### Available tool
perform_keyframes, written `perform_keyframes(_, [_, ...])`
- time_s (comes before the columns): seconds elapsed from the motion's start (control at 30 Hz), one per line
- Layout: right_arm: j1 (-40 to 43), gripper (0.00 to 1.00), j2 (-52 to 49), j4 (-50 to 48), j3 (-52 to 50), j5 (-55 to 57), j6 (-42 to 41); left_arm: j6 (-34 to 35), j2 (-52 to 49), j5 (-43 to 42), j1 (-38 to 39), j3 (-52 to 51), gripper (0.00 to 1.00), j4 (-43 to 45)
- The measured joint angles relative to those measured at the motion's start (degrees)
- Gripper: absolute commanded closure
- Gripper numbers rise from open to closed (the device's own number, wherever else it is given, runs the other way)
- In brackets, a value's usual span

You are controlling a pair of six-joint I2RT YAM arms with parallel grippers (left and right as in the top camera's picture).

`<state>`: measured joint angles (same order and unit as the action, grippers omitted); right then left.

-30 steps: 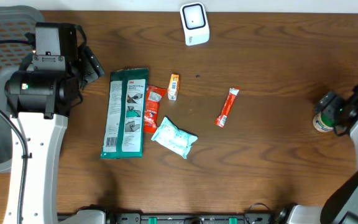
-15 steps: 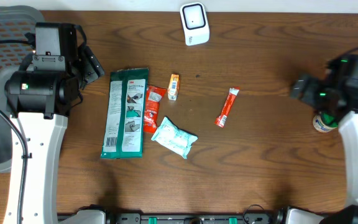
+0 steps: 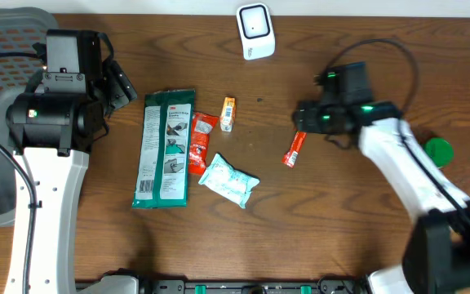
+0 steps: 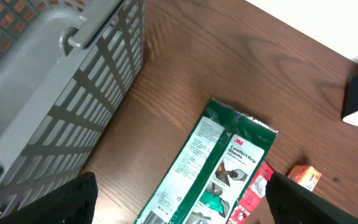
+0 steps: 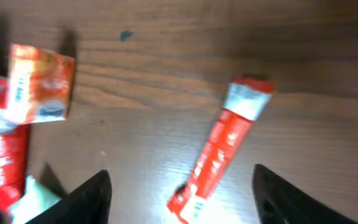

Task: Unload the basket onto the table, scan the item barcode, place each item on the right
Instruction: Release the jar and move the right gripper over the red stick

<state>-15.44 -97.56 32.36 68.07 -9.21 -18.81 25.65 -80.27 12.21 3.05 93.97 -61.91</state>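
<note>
A thin red stick sachet (image 3: 294,150) lies on the brown table, right of the middle. My right gripper (image 3: 303,121) hovers over its upper end. In the right wrist view the sachet (image 5: 219,155) lies slanted between the two dark fingertips (image 5: 91,198), and the gripper (image 5: 182,202) is open and apart from it. The white scanner (image 3: 255,31) stands at the table's far edge. My left gripper (image 3: 125,86) is open at the far left, above the top of a green 3M packet (image 4: 210,168) and holding nothing.
A red packet (image 3: 198,143), a small orange box (image 3: 228,113) and a white-teal wipes pack (image 3: 228,180) lie left of the sachet. A grey basket (image 4: 48,81) stands at the far left. A green-capped bottle (image 3: 437,151) stands at the right.
My right arm has swung from the far right, by the bottle, leftward over the red sachet, uncovering the bottle's green cap. The left arm has not moved.
</note>
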Motion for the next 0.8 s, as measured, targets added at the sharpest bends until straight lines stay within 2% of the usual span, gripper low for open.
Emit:
perform_keyframes(0.03, [-1.2,0.4,-2.58,-1.07,0.0,1.22,-1.49,0.0,0.0,0.0,0.0,0.0,0.13,0.0])
perform_keyframes(0.23, [-1.6,0.48,-10.78,-4.61,-0.13,4.28,-4.74,0.0,0.0,0.0,0.0,0.0,0.13,0.0])
perform_keyframes(0.27, [-1.57,0.53,-12.02,-4.96,-0.13,4.72,-5.03,0.0,0.0,0.0,0.0,0.0,0.13,0.0])
perform_keyframes(0.3, [-1.6,0.64,-12.81,-5.01,-0.17,4.81,-5.18,0.0,0.0,0.0,0.0,0.0,0.13,0.0])
perform_keyframes(0.33, [-1.62,0.67,-13.55,-4.94,-0.26,5.16,-5.44,0.0,0.0,0.0,0.0,-0.02,0.13,0.0])
perform_keyframes(0.73, [-1.62,0.67,-12.07,-2.84,-0.33,5.33,-5.57,0.0,0.0,0.0,0.0,0.0,0.13,0.0])
perform_keyframes(0.8, [-1.62,0.63,-10.29,-2.54,-0.33,5.18,-4.81,0.0,0.0,0.0,0.0,0.0,0.13,0.0])
